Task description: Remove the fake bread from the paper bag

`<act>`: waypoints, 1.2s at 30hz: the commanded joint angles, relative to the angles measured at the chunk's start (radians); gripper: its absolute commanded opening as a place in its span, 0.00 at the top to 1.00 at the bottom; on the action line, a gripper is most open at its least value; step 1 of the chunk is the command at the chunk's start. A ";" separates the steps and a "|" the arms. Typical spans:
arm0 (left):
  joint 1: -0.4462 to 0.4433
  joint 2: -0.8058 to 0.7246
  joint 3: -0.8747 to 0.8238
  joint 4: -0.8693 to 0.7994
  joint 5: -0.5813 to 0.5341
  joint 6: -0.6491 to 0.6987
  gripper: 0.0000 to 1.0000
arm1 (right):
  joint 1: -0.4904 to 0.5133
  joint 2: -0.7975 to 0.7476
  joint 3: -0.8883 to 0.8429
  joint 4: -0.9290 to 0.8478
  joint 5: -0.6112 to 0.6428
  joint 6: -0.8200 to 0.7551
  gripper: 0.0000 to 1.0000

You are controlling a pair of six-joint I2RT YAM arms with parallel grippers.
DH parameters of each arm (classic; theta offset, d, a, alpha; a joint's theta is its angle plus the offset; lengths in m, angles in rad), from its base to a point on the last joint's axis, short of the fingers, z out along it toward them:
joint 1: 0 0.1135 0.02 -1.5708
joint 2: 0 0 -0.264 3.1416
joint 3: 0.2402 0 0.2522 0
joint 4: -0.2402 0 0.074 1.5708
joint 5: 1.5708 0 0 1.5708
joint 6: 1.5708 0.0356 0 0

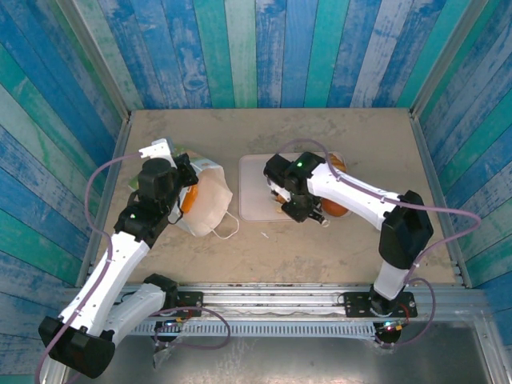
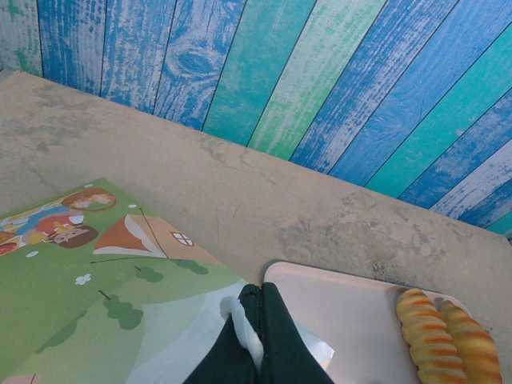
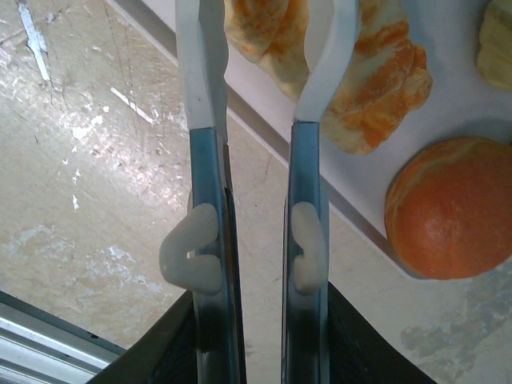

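Observation:
The paper bag [image 1: 210, 205] lies on the table's left side, mouth toward the tray, with an orange piece of bread [image 1: 190, 198] showing inside. Its green printed side [image 2: 96, 280] fills the lower left of the left wrist view. My left gripper [image 2: 261, 298] is shut on the bag's white rim [image 2: 240, 320]; from above it sits at the bag's far edge [image 1: 180, 178]. My right gripper [image 3: 264, 20] stands part shut low over the near edge of the pink tray [image 1: 254, 188], with a croissant [image 3: 260, 36] between its tips. A round orange bun [image 3: 448, 212] lies beside it.
On the tray's far side lie a ridged roll [image 2: 448, 336] and a pale roll [image 3: 498, 40]. Blue and green plank walls [image 1: 264, 48] close in the table on three sides. Bare tabletop [image 1: 320, 128] stretches behind the tray, and a metal rail [image 1: 272, 300] runs along the near edge.

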 commanded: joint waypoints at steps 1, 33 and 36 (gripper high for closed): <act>0.003 -0.011 0.008 -0.001 0.005 -0.008 1.00 | -0.015 -0.046 -0.006 -0.052 0.036 -0.007 0.64; 0.003 -0.026 0.001 -0.012 0.000 -0.015 1.00 | -0.109 -0.075 0.001 -0.029 -0.084 0.087 0.62; 0.003 -0.025 0.005 -0.010 0.002 -0.015 1.00 | -0.108 -0.096 0.005 -0.024 -0.101 0.075 0.62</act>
